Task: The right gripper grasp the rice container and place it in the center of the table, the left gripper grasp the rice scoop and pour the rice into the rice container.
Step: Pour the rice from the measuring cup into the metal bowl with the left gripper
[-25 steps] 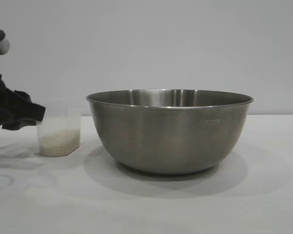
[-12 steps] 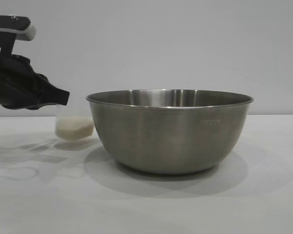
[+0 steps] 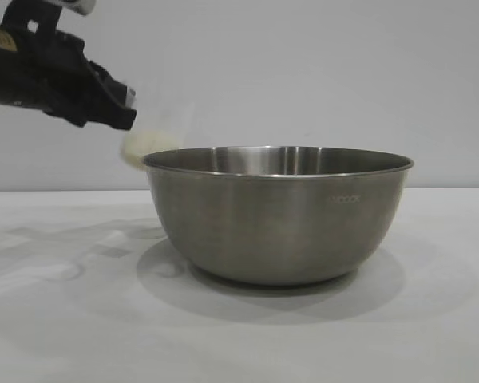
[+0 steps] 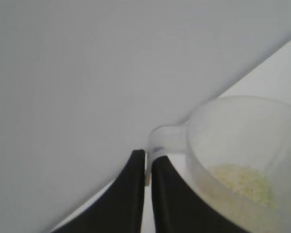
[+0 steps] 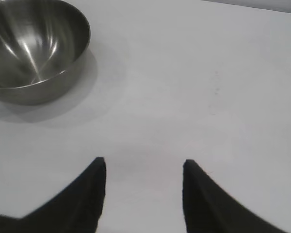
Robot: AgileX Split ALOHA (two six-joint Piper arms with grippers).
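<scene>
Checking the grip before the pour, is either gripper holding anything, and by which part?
The left gripper holds the rice scoop by its thin side handle. The right gripper is open over the table, holding nothing.

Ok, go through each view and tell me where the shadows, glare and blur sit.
Exterior view: the rice container casts a soft round shadow on the table; the raised rice scoop is motion-blurred. Left wrist view: the scoop and rice look soft. Right wrist view: bright streaks of glare inside the container, shadow beside it.
</scene>
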